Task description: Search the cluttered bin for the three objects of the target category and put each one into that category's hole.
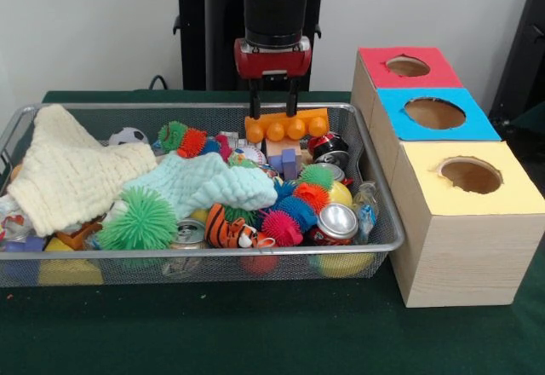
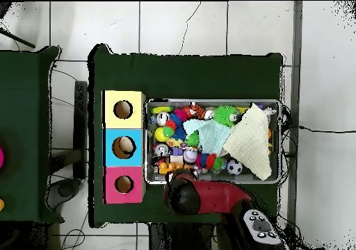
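You're looking from the front, close and angled down at the surface (image 1: 255, 332), facing the robot. Overhead, you're looking straight down from high up, robot at the bottom. Both are sharing the bin (image 1: 204, 260) and boxes (image 2: 124, 147).

I see the red and black arm (image 1: 274, 8) cut off at the top edge; from overhead it hides its gripper (image 1: 273, 106) entirely.

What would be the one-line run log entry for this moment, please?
gripper: open, over orange block | orange block: in bin, far side | boxes: red, blue, yellow beside bin
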You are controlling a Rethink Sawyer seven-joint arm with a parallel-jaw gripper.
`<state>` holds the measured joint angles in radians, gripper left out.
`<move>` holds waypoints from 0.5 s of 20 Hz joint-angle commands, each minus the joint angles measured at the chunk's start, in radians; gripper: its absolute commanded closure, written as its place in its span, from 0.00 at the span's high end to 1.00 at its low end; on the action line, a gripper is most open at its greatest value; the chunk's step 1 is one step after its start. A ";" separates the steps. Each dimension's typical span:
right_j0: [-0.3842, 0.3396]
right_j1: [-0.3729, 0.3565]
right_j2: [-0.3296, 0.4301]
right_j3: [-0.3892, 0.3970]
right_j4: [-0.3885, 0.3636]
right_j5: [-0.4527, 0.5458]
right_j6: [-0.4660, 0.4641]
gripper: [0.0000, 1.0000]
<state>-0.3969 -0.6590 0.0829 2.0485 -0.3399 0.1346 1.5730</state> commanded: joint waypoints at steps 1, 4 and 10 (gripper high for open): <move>0.030 0.025 0.093 -0.211 0.091 0.061 0.132 1.00; 0.051 0.032 0.070 -0.229 0.105 0.069 0.149 1.00; 0.059 0.029 0.065 -0.230 0.104 0.076 0.153 1.00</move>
<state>-0.3590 -0.6612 0.0793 1.9934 -0.3068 0.2260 1.5730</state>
